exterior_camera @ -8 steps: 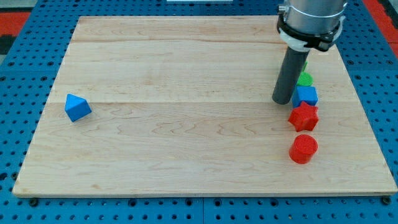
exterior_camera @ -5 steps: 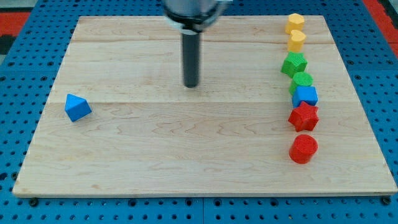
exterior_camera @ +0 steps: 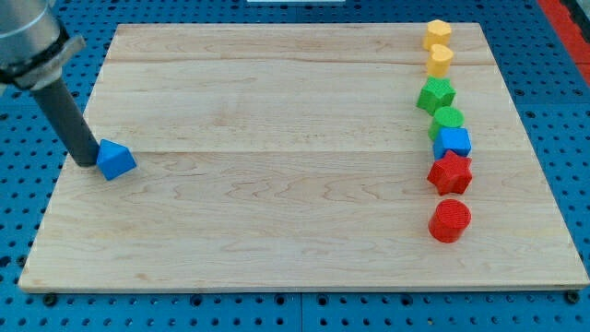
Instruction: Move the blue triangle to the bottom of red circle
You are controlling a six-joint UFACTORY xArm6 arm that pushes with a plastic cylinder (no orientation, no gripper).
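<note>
With no claw to speak of, the rod's tip (exterior_camera: 85, 162) sits against the left side of the blue triangle (exterior_camera: 116, 160), so a steady, centred rightward push should carry it above the far-off red circle (exterior_camera: 450, 221).

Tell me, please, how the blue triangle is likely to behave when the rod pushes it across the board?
The blue triangle looks small and rigid, so it will probably slide easily over the smooth wooden board. Its angled faces may let it rotate or slip off my tip, which sits right at its left side. It rests flat, so tipping seems unlikely.
</note>
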